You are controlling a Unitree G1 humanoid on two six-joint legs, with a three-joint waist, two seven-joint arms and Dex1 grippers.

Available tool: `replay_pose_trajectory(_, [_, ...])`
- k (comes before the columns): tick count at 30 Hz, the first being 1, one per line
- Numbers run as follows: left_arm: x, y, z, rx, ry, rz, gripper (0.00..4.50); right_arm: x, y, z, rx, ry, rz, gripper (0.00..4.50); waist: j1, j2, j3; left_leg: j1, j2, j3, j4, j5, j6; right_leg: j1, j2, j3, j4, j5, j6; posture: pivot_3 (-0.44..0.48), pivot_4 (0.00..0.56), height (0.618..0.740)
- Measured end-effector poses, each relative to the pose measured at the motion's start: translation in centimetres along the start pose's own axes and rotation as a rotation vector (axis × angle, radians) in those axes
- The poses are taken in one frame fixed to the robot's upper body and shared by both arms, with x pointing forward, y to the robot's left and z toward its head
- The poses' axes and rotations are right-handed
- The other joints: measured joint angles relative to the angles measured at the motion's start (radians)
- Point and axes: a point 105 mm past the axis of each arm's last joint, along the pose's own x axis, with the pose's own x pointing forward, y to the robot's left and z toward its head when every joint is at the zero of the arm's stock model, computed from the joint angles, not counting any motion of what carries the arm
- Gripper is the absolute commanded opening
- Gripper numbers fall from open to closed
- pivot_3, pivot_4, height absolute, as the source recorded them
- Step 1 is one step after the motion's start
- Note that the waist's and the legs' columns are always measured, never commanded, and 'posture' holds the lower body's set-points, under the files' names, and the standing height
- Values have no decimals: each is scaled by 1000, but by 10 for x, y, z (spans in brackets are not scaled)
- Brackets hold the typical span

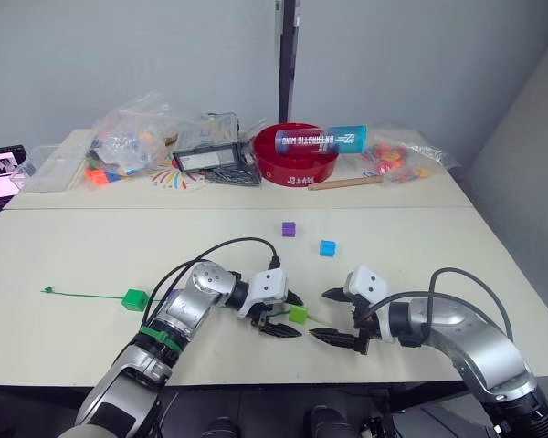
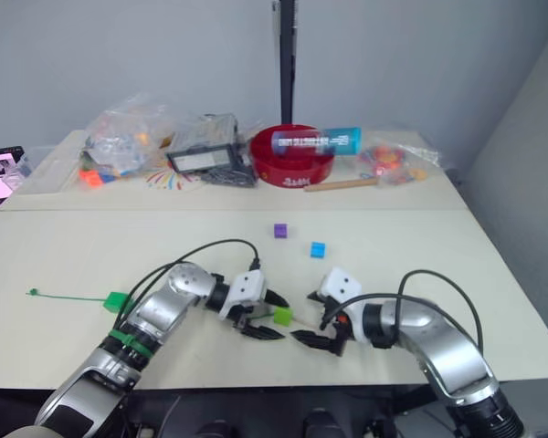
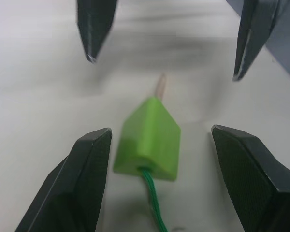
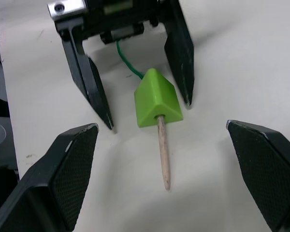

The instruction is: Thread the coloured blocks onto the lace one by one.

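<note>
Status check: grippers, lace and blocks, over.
Left gripper and right gripper both open, facing. Light green plastic block lies between, on thin green lace, pale stiff tip through. Nothing in the way.

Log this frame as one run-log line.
left gripper: open | right gripper: open | light green block: on lace, tip through | dark green block: threaded | purple, blue: loose

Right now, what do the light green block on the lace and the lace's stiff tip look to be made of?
The light green block looks like moulded plastic: smooth, evenly coloured, faintly glossy faces with crisp edges. The stiff tip looks like pale wood or a hard coated end, matt and tan; the pictures leave that open. The lace behind it looks like thin twisted green cord.
</note>
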Motion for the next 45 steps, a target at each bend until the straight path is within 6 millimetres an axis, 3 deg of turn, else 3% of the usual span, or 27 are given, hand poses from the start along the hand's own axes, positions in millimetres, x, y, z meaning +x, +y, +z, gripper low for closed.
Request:
replay_pose_trajectory(6, [-1, 1, -1, 8, 5, 0, 1380, 7, 0, -8, 11, 26, 0, 4500, 0, 0, 0, 0, 0, 0, 0, 0, 0, 0, 0, 0, 0, 0, 0, 0, 150, 731])
replay_pose_trajectory(13, [-2, 1, -2, 11, 8, 1, 1331, 12, -5, -18, -3, 63, -5, 4500, -1, 0, 0, 1, 0, 0, 0, 0, 0, 1, 0, 0, 0, 0, 0, 0, 150, 731])
replay_pose_trajectory(22, [-2, 1, -2, 13, 11, -3, 1331, 12, -19, -21, -59, 87, -2, 1624, -1, 0, 0, 1, 0, 0, 0, 0, 0, 1, 0, 0, 0, 0, 0, 0, 150, 731])
replay_pose_trajectory(27, [-4, 3, -2, 13, 12, 11, 1331, 13, -13, -21, -74, 86, 59, 3, -2, 0, 0, 2, 0, 0, 0, 0, 0, 1, 0, 0, 0, 0, 0, 0, 150, 731])
replay_pose_trajectory(38, [-18, 3, -6, 27, 56, 17, 1331, 17, -12, -18, -94, 79, 87, 0, -8, 0, 0, 2, 1, 0, 0, 0, 0, 0, 1, 0, 2, 0, 0, 0, 150, 731])
replay_pose_trajectory(45, [-80, -5, -25, 6, 207, 66, 1331, 20, -17, -10, -126, 86, 98, 0, -12, 0, 0, 2, 1, 0, 0, 0, 0, -1, 1, 1, 2, 0, 0, 0, 150, 731])
